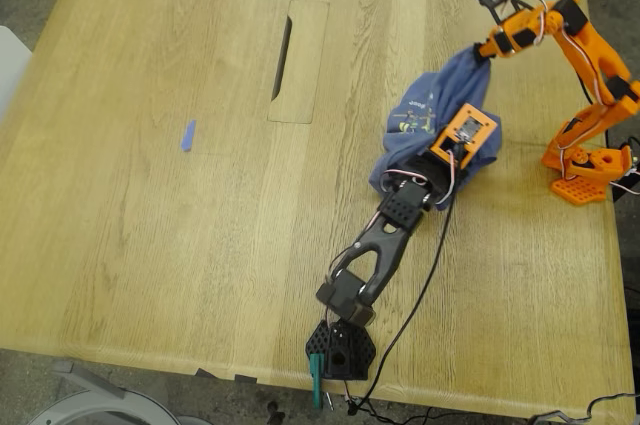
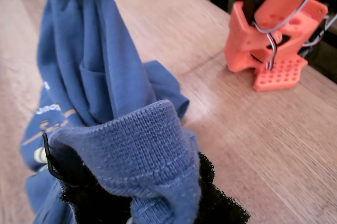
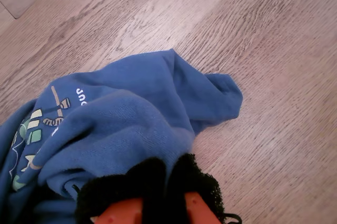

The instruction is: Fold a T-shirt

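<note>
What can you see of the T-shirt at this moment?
The T-shirt is slate-blue and looks like soft knit cotton, with a ribbed edge and a small multicoloured chest graphic with white lettering. It is bunched in a crumpled heap, not spread, towards the exterior view's right on the wooden table. My second gripper pinches one end and holds it raised. My first gripper is clamped on another fold lower down. The rest sags onto the wood.

Soft even indoor light, faint shadows, no glare, exterior view sharp, wrist views blurred at close range
</note>
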